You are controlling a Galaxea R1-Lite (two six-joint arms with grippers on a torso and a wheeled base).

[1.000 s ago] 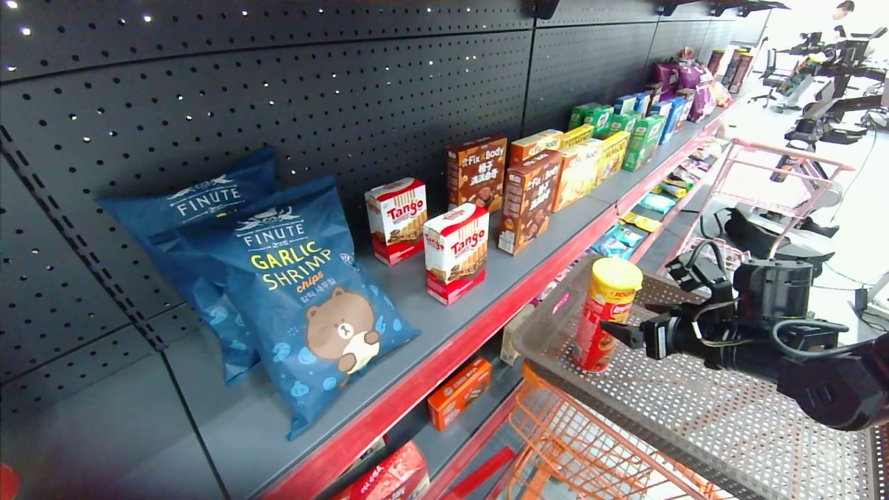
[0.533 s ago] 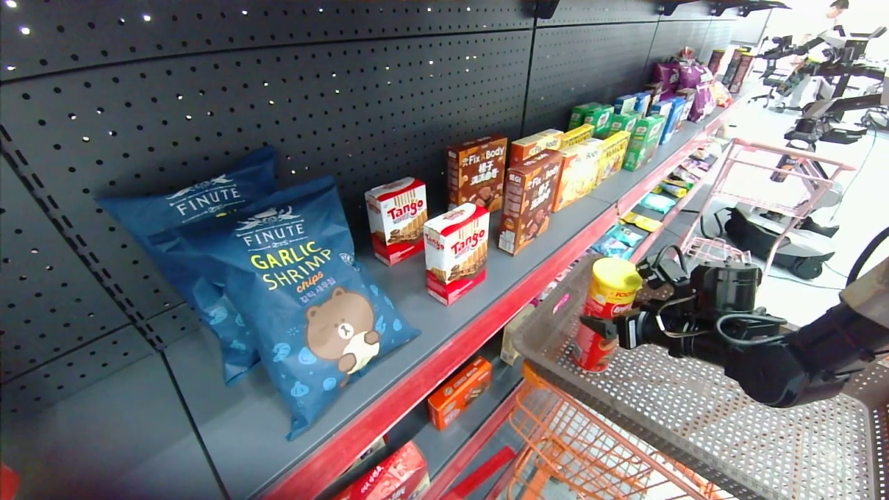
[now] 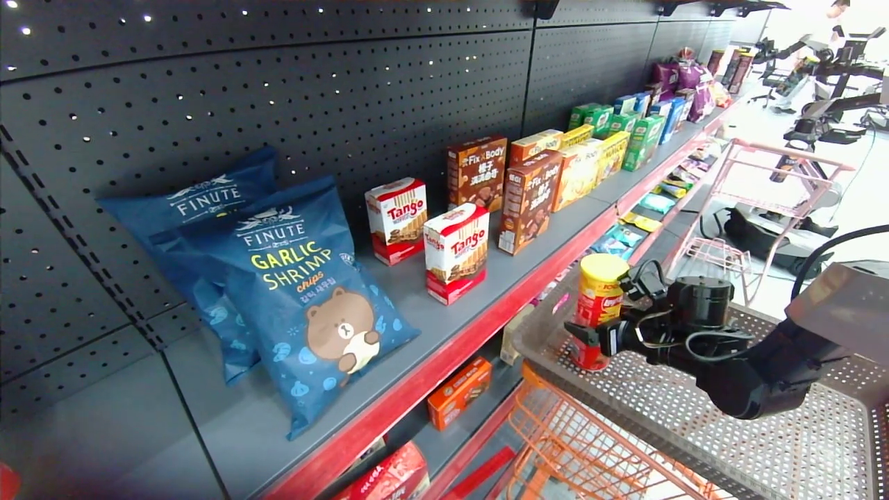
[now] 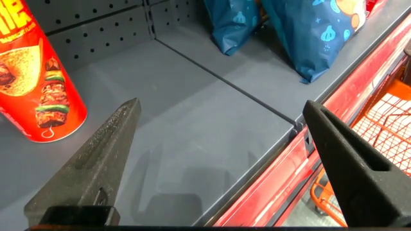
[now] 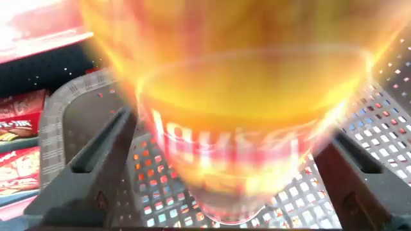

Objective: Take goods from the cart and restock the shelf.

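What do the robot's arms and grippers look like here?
The right arm is glossy black with rounded joints, a pale grey panel on its upper link and loose black cables looping round a cylindrical wrist behind the black right gripper. The left gripper has two matte, dark grey, wedge-shaped fingers with a grainy surface.

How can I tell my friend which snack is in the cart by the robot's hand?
Start at the long grey shelf with the red front edge, then look right to the grey holey tray on the orange cart. A tall can stands upright in the tray's corner nearest the shelf, between the fingers of the right gripper. It is round, red with a yellow lid, unlike the shelf's boxes and bags.
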